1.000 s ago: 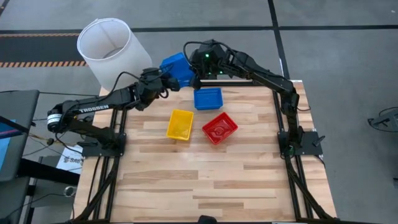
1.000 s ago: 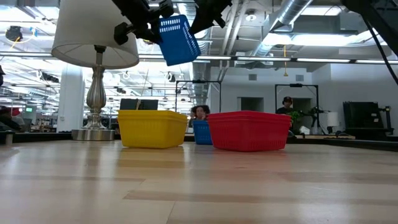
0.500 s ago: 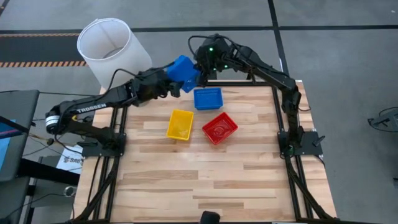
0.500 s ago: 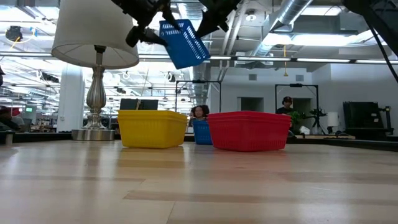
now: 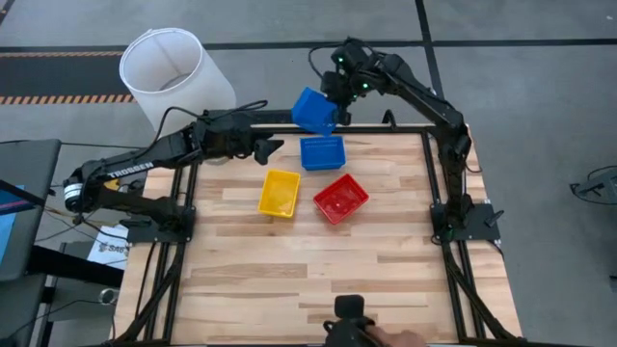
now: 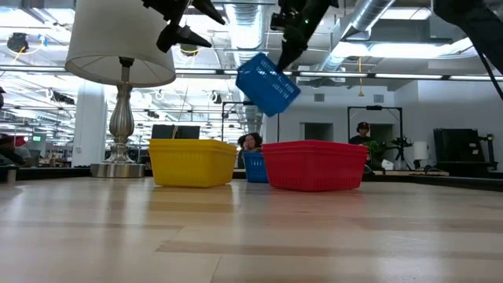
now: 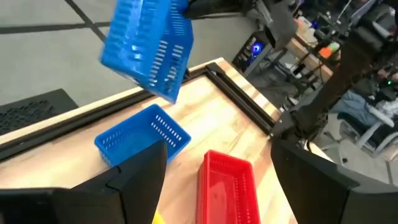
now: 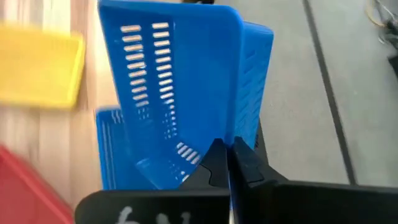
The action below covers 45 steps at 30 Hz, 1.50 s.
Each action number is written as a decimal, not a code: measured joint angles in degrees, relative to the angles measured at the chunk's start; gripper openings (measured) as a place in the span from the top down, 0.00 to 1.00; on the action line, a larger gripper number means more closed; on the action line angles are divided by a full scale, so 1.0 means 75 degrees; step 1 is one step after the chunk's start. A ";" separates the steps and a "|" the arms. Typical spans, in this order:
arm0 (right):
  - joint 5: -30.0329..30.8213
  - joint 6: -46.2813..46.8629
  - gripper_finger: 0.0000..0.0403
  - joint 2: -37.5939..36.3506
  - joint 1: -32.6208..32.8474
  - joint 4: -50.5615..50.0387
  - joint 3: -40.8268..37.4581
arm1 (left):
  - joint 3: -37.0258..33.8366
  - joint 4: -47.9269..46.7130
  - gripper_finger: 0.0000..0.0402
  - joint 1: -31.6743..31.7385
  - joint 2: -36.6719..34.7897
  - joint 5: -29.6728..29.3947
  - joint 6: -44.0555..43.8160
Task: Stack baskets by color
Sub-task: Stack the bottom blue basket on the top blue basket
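Where the wooden table (image 5: 337, 280) lies closest to its near edge, only planks. Farther in, side by side and close but not touching: yellow basket (image 5: 279, 193) on the left arm's side, red basket (image 5: 340, 200) on the right arm's side, both upright and open upward, red one turned at an angle to the table's edges. Cannot tell whether either is more than one nested basket.

Just behind these two, near the far edge, blue basket on the table (image 5: 322, 152), upright, squared to the edge, apart from both.

Above and slightly beyond that one, lifted blue basket (image 5: 313, 111), well clear of the table, tilted steeply with one corner down. Pinched by one side wall in the right hand (image 5: 337, 102), fingers closed tight on the mesh, arm reaching in from the far right corner.

To that basket's left, left hand (image 5: 273, 147) in the air over the table's far left edge, fingers spread wide, gripping nothing, apart from the lifted basket.

Farthest back on the left, off the table's corner, white lampshade (image 5: 174, 72).
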 joint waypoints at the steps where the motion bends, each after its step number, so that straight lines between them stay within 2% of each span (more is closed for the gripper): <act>1: -0.0052 -0.0314 1.00 0.0024 -0.0020 -0.0102 0.0000 | 0.0000 -0.0087 0.31 0.0000 -0.0039 0.0017 0.0024; 5: -0.0445 -0.1438 1.00 0.0219 -0.0186 -0.0686 0.0018 | 0.0000 -0.0323 0.31 0.0003 -0.0143 -0.0021 0.0145; 11: -0.0742 -0.2220 1.00 0.0929 -0.0123 -0.1089 -0.0003 | 0.0004 -0.0778 0.31 0.0006 -0.0291 -0.0050 0.0175; 16: -0.0736 -0.2334 1.00 0.1478 0.0033 -0.1295 0.0000 | 0.0003 -0.0891 0.31 0.0006 -0.0326 -0.0051 0.0060; 22: -0.0739 -0.2545 1.00 0.1688 0.0211 -0.1626 0.0001 | 0.0003 -0.1000 0.31 0.0006 -0.0337 -0.0047 0.0014; 32: -0.0559 -0.2699 1.00 0.1645 0.0263 -0.1786 0.0000 | 0.0003 -0.0997 0.31 0.0006 -0.0334 -0.0048 -0.0034; 38: -0.0016 -0.2694 1.00 0.1645 0.0312 -0.2096 0.0060 | 0.0003 -0.1000 0.31 0.0006 -0.0334 -0.0049 -0.0034; 45: -0.0017 -0.2694 1.00 0.1637 0.0255 -0.2120 0.0160 | 0.0000 -0.1000 0.31 0.0006 -0.0334 -0.0050 -0.0034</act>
